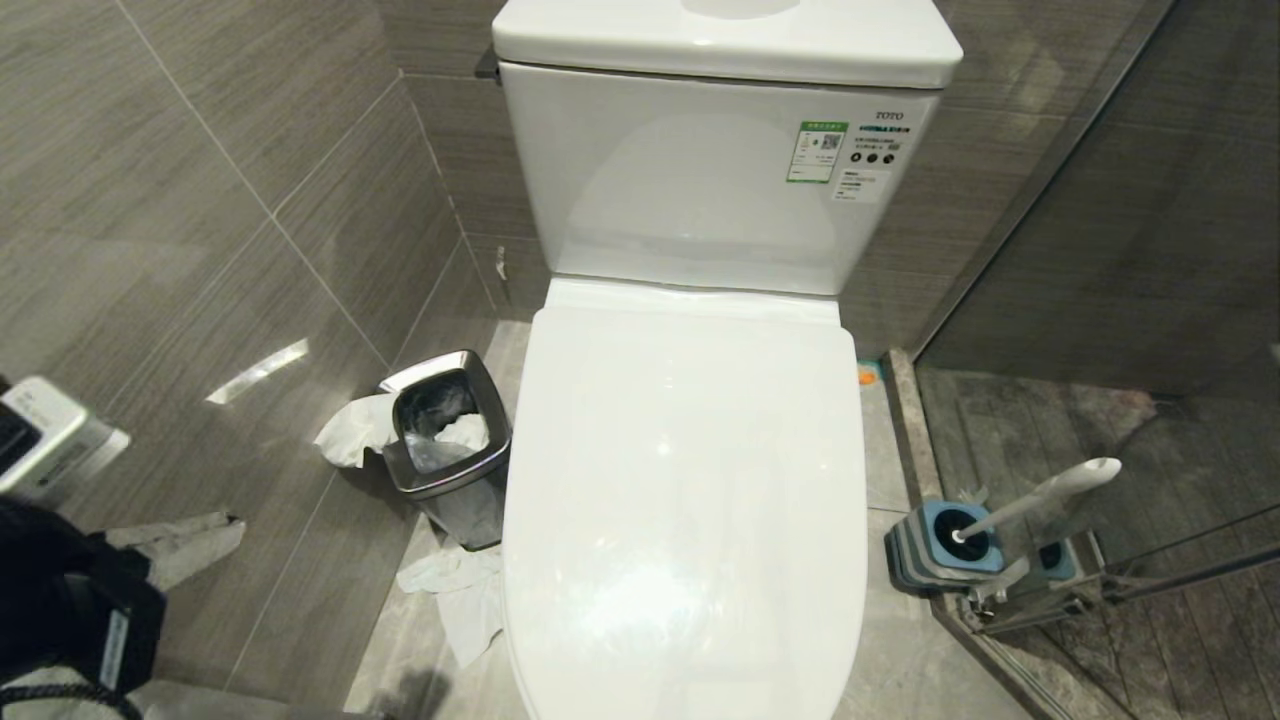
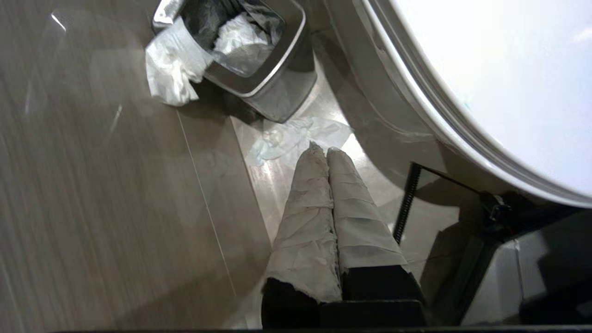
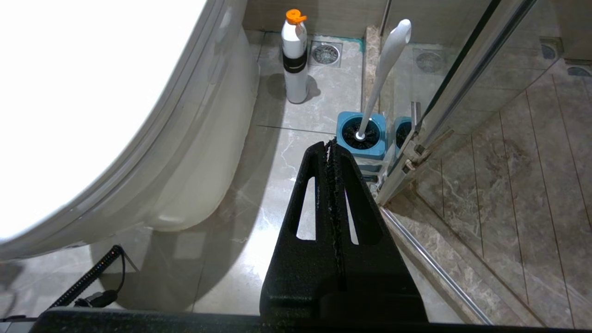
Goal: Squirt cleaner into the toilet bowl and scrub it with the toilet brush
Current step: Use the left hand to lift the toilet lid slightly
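The white toilet bowl (image 1: pixel 690 480) has its lid down, so the basin is hidden. No cleaner liquid shows. A white bottle with an orange cap (image 3: pixel 295 55) stands on the floor beside the toilet. The toilet brush (image 1: pixel 1040 500) leans in its blue-and-grey holder (image 1: pixel 945 545) to the right of the toilet, and the brush (image 3: pixel 386 69) and holder (image 3: pixel 360 134) lie just beyond my right gripper (image 3: pixel 329 144), which is black, shut and empty. My left gripper (image 1: pixel 235 530), with white-wrapped fingers, is low on the left. It is shut and empty above the floor beside the toilet (image 2: pixel 326 149).
A small steel bin (image 1: pixel 445 440) with tissue inside stands left of the toilet. Crumpled tissue (image 1: pixel 460 590) lies on the floor before it. A glass shower door (image 1: pixel 1150 300) and its metal sill close off the right. Tiled walls stand left and behind.
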{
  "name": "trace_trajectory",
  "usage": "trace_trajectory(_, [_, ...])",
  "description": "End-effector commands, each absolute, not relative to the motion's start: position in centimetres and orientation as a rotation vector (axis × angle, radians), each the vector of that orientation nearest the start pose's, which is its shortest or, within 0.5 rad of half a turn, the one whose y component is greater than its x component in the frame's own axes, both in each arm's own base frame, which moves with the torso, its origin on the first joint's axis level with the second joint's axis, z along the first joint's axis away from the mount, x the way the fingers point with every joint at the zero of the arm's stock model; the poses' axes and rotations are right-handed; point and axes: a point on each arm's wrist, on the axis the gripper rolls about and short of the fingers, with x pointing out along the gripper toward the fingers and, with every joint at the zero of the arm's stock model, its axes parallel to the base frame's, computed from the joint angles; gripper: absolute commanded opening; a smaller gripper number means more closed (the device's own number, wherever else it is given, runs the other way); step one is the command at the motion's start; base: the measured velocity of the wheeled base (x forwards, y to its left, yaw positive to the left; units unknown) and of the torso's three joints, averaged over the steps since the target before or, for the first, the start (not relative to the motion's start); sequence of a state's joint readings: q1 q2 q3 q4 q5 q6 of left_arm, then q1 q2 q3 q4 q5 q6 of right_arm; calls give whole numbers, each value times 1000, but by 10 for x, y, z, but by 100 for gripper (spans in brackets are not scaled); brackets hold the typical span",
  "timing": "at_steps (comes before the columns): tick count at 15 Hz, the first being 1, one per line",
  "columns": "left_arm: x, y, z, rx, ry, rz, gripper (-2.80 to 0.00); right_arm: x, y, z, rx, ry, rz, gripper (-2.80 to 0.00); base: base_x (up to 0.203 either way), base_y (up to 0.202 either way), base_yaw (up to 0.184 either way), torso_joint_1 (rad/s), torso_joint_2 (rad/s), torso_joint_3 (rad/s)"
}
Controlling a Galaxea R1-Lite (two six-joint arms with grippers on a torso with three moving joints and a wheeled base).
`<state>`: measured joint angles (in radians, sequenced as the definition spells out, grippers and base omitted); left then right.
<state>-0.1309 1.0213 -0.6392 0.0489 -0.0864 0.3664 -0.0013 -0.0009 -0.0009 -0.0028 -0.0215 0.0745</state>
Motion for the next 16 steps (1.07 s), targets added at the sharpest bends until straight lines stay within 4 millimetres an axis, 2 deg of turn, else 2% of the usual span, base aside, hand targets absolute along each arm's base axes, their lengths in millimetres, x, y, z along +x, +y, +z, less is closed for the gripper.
trace_trajectory(1, [155, -30, 215, 393, 424, -307, -280, -23, 0, 76, 75, -5, -23, -280, 0, 0, 0, 0, 0, 0])
trace_trajectory(9, [217, -50, 233, 415, 417, -288, -280, -23, 0, 76, 75, -5, -23, -280, 0, 0, 0, 0, 0, 0])
trace_trajectory(16, [252, -59, 208, 311, 494, -353, -280, -23, 0, 76, 75, -5, -23, -280, 0, 0, 0, 0, 0, 0])
